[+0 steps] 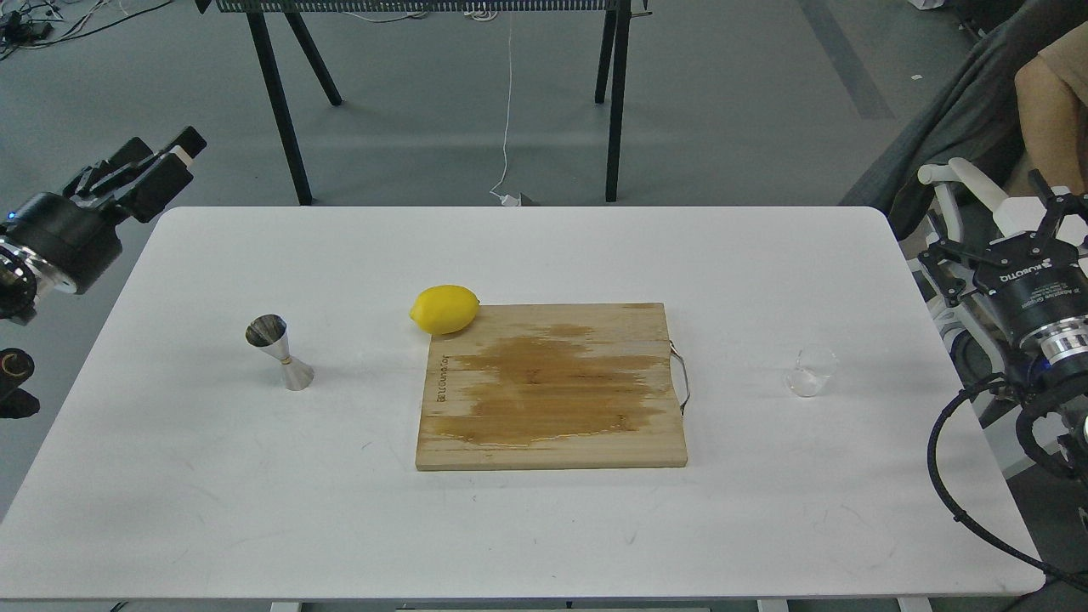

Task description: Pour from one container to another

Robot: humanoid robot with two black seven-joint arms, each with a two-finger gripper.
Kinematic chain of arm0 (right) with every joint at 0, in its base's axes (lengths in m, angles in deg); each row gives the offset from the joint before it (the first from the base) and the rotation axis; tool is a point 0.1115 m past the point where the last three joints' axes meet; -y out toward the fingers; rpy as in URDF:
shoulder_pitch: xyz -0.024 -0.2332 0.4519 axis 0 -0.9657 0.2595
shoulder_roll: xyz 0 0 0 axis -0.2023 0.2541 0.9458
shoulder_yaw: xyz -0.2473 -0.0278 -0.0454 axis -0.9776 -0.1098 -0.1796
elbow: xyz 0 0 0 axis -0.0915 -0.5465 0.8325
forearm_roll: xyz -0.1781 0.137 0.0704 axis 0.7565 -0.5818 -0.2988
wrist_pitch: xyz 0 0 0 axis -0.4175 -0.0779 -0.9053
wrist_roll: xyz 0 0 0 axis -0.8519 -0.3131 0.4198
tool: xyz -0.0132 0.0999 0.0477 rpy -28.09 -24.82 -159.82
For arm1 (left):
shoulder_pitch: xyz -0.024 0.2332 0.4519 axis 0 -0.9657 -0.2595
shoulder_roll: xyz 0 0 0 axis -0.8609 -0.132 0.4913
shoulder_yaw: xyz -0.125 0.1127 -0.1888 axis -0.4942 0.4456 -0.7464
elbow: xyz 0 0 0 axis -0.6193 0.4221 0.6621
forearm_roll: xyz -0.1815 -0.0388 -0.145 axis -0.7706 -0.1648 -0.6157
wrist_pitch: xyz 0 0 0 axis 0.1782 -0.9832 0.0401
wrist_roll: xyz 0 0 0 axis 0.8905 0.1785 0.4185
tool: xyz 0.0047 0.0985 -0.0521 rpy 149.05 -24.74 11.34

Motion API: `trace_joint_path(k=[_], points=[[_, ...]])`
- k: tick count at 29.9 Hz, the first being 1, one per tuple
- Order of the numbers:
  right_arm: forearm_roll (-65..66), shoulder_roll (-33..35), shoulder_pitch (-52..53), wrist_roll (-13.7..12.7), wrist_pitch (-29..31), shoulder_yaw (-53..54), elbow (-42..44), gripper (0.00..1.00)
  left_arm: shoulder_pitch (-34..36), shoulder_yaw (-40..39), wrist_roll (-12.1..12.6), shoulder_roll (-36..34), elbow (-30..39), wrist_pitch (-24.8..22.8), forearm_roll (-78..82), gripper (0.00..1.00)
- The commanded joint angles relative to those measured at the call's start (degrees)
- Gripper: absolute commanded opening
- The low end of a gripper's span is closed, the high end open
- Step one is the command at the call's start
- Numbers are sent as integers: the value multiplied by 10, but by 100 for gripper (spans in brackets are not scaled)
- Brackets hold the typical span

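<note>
The small clear glass cup (810,371) stands upright on the right side of the white table (544,246). Far to the left stands the shiny steel jigger (279,353), also upright. My left gripper (181,159) hovers off the table's back left corner, well above and left of the jigger; it looks open and holds nothing. Beyond the table's right edge, up and to the right of the glass cup, my right gripper (986,219) is open and empty with its fingers spread wide.
A wooden cutting board (552,387) with a wet brown stain lies at the table's middle, a yellow lemon (444,308) at its back left corner. Black trestle legs (614,102) stand behind the table. A chair and a person (1050,93) are at the far right.
</note>
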Motion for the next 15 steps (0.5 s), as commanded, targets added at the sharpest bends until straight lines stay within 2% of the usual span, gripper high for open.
trace_joint_path(k=[1, 5, 15], points=[[1, 0, -3, 0, 0, 1, 1, 99, -48, -3, 0, 1, 8, 68, 44, 100], [1, 0, -8, 0, 0, 1, 1, 99, -100, -4, 0, 2, 11, 68, 87, 100], [1, -1, -10, 0, 0, 0, 1, 99, -164, -3, 0, 17, -19, 68, 139, 100]])
